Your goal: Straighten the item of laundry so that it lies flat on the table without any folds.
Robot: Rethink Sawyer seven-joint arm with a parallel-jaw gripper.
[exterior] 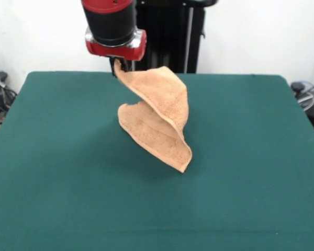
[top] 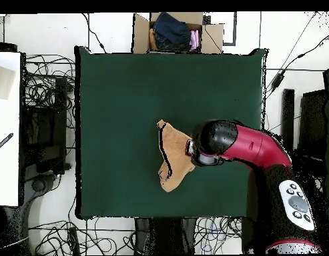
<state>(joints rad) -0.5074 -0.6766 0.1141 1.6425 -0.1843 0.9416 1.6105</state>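
Note:
The item of laundry point(exterior: 157, 117) is a light orange-tan towel. It hangs twisted and folded from one upper corner over the middle of the dark green table point(exterior: 52, 157). My gripper point(exterior: 119, 66) is shut on that corner, just under the red and black wrist. The towel's lower tip reaches down toward the cloth top with a shadow beneath it; I cannot tell if it touches. In the overhead view the towel point(top: 172, 159) shows as a narrow bunched shape left of the arm's head, above the table point(top: 120, 93). The arm hides the gripper there.
A cardboard box point(top: 141, 33) with clothes in it stands beyond the table's top edge in the overhead view. Cables point(top: 47, 87) lie on the floor around the table, and a white surface point(top: 7, 127) sits at the left. Green cloth surrounds the towel on all sides.

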